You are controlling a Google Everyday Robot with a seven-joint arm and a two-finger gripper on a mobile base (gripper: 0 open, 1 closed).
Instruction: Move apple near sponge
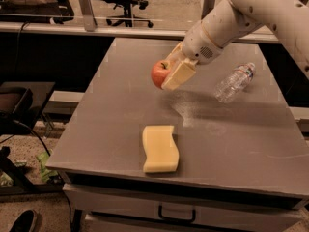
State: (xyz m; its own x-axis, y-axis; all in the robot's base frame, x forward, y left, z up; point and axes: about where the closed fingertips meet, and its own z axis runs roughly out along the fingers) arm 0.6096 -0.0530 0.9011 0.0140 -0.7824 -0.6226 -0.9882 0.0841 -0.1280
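Observation:
A small red apple (159,73) is held in my gripper (169,74), lifted above the middle of the grey table (111,120). The pale yellow fingers (177,75) are shut on it, with the white arm reaching in from the upper right. The pale yellow sponge (160,148) with wavy long sides lies flat near the table's front edge, below and a little toward the camera from the apple, well apart from it.
A clear plastic bottle (234,81) lies on its side at the right of the table. Office chairs (129,4) and a rail stand behind the table. A drawer handle (176,213) shows under the front edge. Floor clutter lies at the left.

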